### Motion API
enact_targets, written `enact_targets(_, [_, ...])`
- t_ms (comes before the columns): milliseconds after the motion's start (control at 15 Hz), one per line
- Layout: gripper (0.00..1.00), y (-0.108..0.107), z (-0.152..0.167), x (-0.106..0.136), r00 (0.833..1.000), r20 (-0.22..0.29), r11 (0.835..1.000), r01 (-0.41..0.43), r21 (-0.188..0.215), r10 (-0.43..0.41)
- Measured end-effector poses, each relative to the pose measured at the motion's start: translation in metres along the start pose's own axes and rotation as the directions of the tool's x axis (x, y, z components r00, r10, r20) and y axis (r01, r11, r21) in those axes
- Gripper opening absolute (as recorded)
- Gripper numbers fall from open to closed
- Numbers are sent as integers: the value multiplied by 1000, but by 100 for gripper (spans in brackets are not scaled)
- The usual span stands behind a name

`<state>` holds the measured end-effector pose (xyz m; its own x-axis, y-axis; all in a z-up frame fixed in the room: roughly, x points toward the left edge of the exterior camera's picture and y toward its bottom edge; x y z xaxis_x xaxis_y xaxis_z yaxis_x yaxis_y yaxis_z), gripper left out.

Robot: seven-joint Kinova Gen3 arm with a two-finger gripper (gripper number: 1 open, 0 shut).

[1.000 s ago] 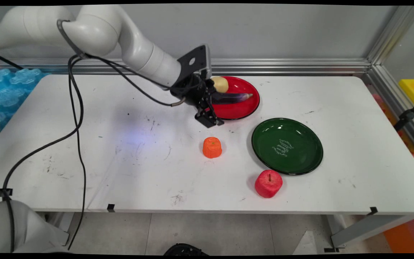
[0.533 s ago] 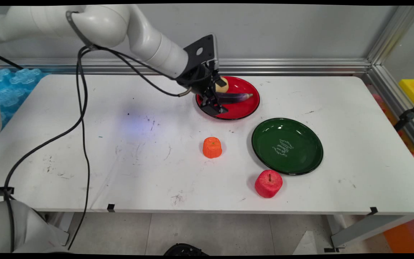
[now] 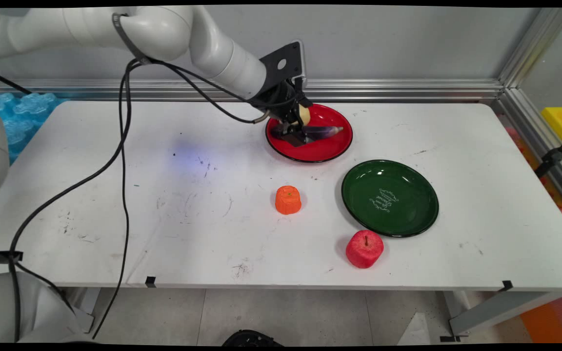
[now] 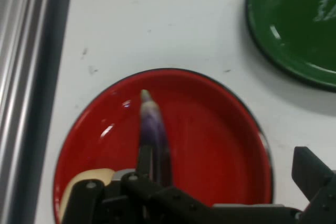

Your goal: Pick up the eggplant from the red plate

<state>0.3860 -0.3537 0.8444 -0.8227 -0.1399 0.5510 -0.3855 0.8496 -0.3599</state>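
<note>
A white table, scuffed with dark marks, stands before a grey wall edged by an aluminium rail; pale floor tiles lie below.

A purple eggplant lies in the red plate, a pale yellowish piece beside it. The green plate sits apart on the white tabletop.

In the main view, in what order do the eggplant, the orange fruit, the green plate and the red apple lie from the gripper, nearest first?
1. Eggplant: on the red plate, right under the gripper.
2. Orange fruit: on the table, nearer the camera than the gripper.
3. Green plate: toward the camera and to the picture's right.
4. Red apple: by the table's near edge, beyond the green plate.
</note>
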Motion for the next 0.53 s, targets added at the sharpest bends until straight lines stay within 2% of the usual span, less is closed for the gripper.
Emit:
enact_targets(200, [100,-8,7,1,1000,7,1000,-12,19,11])
enact_targets(533, [100,-19,21,3,999,14,999,-35,29,34])
